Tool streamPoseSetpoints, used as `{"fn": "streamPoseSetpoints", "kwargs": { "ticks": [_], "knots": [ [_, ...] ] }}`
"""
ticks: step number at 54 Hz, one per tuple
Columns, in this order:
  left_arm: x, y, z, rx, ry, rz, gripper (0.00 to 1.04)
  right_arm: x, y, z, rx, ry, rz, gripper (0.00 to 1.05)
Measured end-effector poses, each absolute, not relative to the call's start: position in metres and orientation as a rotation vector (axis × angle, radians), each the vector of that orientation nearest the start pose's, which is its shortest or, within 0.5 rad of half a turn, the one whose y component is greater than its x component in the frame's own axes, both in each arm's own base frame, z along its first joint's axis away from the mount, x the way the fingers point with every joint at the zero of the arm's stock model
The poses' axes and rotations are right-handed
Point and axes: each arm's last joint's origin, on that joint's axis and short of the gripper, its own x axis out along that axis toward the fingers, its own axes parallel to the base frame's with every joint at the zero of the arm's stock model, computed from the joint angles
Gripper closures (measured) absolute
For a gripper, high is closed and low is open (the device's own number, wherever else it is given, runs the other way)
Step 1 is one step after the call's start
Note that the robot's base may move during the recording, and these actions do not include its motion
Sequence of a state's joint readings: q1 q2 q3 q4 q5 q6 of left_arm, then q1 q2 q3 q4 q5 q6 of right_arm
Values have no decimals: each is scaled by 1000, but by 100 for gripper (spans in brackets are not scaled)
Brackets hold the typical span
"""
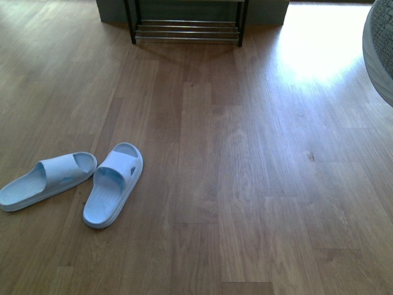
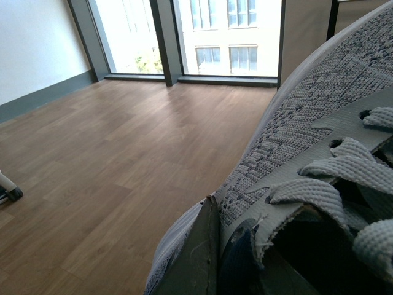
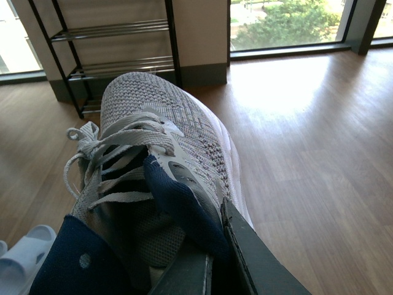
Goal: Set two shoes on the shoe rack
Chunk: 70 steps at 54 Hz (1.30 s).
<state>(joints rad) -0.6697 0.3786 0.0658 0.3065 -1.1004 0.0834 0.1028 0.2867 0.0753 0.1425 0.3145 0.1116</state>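
Each gripper holds one grey knit sneaker off the floor. My left gripper [image 2: 215, 252] is shut on the side wall of a grey knit sneaker [image 2: 307, 123] beside its laces. My right gripper [image 3: 215, 246] is shut on the collar of the other grey knit sneaker [image 3: 159, 117], pinching its navy lining. In the front view only an edge of a sneaker [image 1: 379, 49] shows at the right border. The shoe rack [image 1: 187, 27] stands at the far end of the floor; the rack [image 3: 116, 61] also shows beyond the right-hand sneaker. Two pale blue slides [image 1: 113, 184] lie on the floor at the near left.
Wooden floor [image 1: 245, 172] stretches from me to the rack, with a bright sun patch [image 1: 319, 37] at the far right. Tall windows [image 2: 202, 37] line the wall in the left wrist view. A slide's toe [image 3: 21, 261] shows beside the right-hand sneaker.
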Motion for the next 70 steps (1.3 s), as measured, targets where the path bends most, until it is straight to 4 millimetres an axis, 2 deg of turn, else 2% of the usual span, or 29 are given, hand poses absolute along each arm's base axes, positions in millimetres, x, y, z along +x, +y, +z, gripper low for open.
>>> {"fn": "streamPoseSetpoints", "kwargs": {
  "ticks": [70],
  "knots": [
    [100,-47,182,92,24,428,103,114,3,179,97,55,-222,103]
  ]
}}
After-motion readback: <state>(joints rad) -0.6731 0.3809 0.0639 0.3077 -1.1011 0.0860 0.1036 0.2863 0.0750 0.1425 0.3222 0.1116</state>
